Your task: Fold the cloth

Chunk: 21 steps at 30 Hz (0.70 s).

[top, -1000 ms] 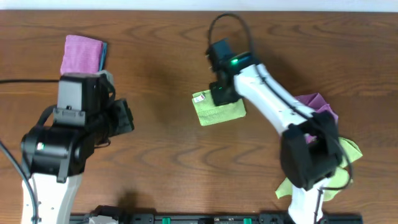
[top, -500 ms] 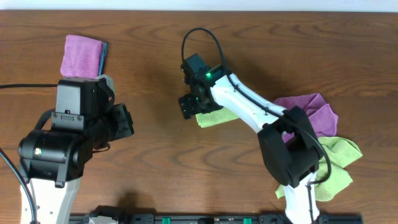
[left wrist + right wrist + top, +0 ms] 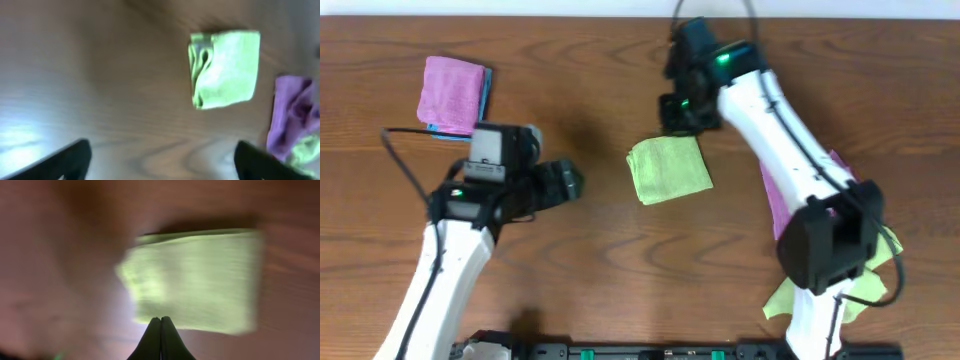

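Cloth: green cloth lies folded mid-table.
Right gripper: pressed together, holding nothing.
Left gripper: spread wide.
Risk: I might snag a loose edge, undoing the fold.

Overhead view: you get bright, even light and a clear tabletop, but motion blur on both arms. Grain on the table reads clearly, and a faint soft shadow lies up-left of the green cloth.

Left wrist view: soft all over, cloth edges smeared. A pale glare patch sits on the wood at lower left. The left gripper shows only as dark fuzzy wedges in the bottom corners.

Right wrist view: heavy blur, cloth streaked, wood a dim reddish wash. The right gripper is a black silhouette.
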Available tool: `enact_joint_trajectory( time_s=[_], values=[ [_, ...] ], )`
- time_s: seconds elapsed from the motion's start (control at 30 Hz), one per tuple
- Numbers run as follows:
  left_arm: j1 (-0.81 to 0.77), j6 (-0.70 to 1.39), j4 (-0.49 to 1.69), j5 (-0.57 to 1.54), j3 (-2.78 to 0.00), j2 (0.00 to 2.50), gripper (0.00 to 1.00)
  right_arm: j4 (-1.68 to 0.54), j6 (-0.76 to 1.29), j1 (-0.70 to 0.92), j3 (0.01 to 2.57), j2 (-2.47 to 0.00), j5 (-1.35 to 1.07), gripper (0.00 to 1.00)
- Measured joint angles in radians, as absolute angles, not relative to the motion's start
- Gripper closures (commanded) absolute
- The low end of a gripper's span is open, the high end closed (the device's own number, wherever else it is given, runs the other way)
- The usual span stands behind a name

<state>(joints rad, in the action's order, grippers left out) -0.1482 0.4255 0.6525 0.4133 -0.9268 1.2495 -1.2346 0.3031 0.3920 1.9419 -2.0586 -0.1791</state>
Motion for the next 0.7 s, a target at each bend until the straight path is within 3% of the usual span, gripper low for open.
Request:
enact_joint_trajectory(
  time_s=[0.3, 0.7],
  values=[
    [-0.257, 0.617, 0.155, 0.605, -0.765, 1.517, 0.05, -1.151, 0.302, 0.212, 1.737, -2.047, -0.092, 0.98],
    [-0.342, 0.821, -0.116, 0.653, -0.765, 1.742, 0.04, -0.880, 0.302, 0.188, 1.492, -2.047, -0.128, 0.98]
  ],
)
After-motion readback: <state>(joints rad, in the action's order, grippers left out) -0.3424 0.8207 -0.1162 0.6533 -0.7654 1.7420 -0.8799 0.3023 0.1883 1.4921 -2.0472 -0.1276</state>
